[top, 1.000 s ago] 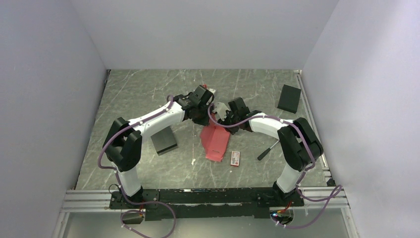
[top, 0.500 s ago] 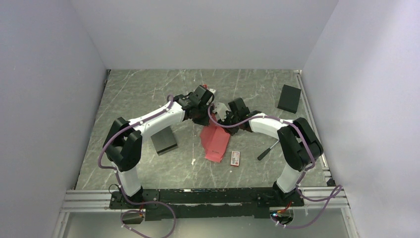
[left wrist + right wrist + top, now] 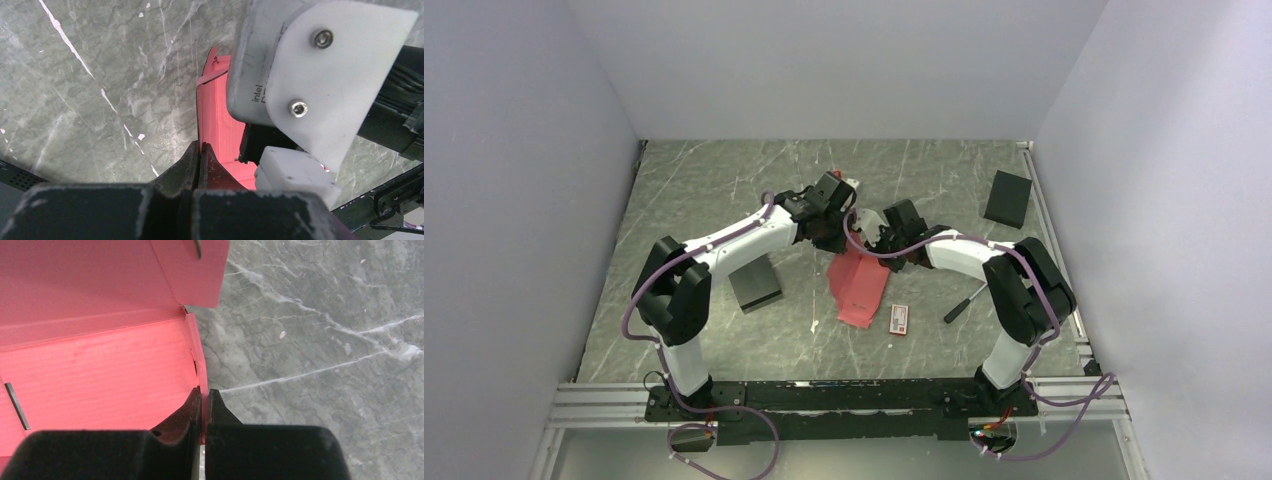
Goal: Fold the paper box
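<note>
Paper box [image 3: 861, 287] lies partly formed near the middle of the table [image 3: 704, 190]. Its far end sits between the two grippers and its near end lies just beside a small packet [image 3: 900, 318]. Left gripper [image 3: 200, 150] is clenched on a thin raised edge of the pink card, which runs straight up from between its fingers. Right gripper [image 3: 204, 396] is likewise pinched on a narrow side wall, short of the corner where a flap meets the ribbed panel. Judgement: the step in hand is raising and creasing the side walls. To do it well, each grip should sit at the score line rather than out on the flap. The wrists should turn inward together so the wall bends along its crease and the card does not tear at the corner slit. Pull should be light, since thin card may buckle or slip free. Tab and slot alignment cannot be confirmed from these views.
</note>
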Motion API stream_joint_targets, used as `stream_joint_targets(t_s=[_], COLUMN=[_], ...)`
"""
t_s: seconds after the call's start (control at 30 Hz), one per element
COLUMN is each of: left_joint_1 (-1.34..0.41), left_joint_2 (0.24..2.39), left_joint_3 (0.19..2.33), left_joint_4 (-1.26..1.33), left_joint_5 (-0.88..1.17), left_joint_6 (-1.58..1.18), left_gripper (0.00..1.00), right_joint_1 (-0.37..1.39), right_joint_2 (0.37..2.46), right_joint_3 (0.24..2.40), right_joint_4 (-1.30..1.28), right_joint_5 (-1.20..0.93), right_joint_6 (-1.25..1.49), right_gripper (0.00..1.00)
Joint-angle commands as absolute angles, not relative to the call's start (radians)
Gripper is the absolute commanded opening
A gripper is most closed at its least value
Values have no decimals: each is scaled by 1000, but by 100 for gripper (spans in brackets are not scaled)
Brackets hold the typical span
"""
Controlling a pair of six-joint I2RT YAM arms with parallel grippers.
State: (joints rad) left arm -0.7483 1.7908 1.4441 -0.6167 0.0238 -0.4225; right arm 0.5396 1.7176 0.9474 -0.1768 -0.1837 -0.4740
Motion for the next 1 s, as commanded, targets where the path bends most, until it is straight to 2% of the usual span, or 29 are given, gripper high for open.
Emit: stream_joint_targets(t_s=[0.0, 0.1, 0.13, 0.2, 0.3, 0.4, 0.47, 0.7, 0.77, 0.83, 0.97], left_joint_1=[-812, -808, -807, -805, -802, -801, -801, -800, -801, -801, -801], left_joint_2=[1768, 1766, 1766, 1765, 1760, 1763, 1768, 1786, 1793, 1797, 1804], left_joint_3=[1457, 1440, 1438, 1431, 1423, 1430, 1441, 1468, 1478, 1492, 1512], left_joint_4=[-496, -484, -487, -496, -505, -520, -528, -541, -548, -564, -600], left_joint_5=[193, 203, 201, 193, 171, 153, 140, 104, 96, 64, 3], left_joint_6=[-404, -410, -410, -407, -405, -405, -405, -410, -408, -407, -402], left_gripper=[0, 0, 0, 0, 0, 0, 0, 0, 0, 0, 0], right_joint_1=[615, 614, 606, 576, 525, 484, 444, 280, 235, 188, 132], right_joint_2=[1762, 1787, 1789, 1773, 1700, 1623, 1583, 1508, 1509, 1518, 1543], right_joint_3=[951, 986, 998, 1027, 1048, 1047, 1051, 1037, 1038, 1040, 1033], right_joint_4=[-130, -185, -201, -229, -256, -273, -294, -340, -356, -373, -369], right_joint_5=[-61, -82, -99, -166, -245, -319, -377, -527, -581, -629, -684], right_joint_6=[-524, -515, -503, -470, -436, -410, -395, -348, -309, -282, -236], right_gripper=[0, 0, 3, 21, 42, 58, 63, 64, 60, 51, 45])
